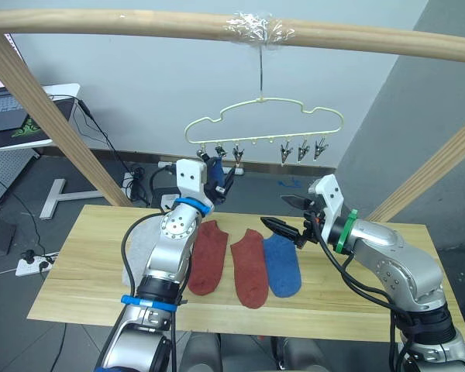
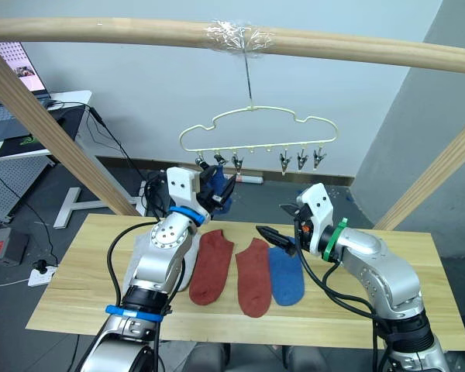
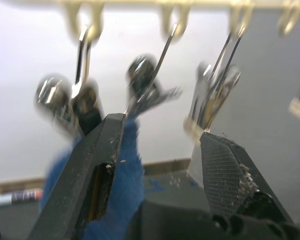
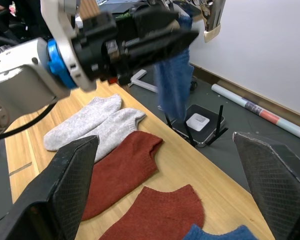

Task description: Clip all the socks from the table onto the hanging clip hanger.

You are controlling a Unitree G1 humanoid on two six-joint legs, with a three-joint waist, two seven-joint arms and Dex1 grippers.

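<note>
Step in hand was the first clipping: your left gripper [image 1: 219,180], jaws apart, stood beside the blue sock [image 4: 174,80] under the hanger [image 1: 263,118]. Right gripper [image 1: 289,215] hung open, empty, below the hanger. Next, five socks on the table [image 1: 387,310] needed lifting to the hanger.

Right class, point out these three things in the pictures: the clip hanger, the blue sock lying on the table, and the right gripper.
clip hanger [image 1: 263,116]: left eye view, wavy wire top.
blue sock [image 1: 283,270]: left eye view, middle of foot.
right gripper [image 1: 288,215]: left eye view, between open fingertips.
</note>
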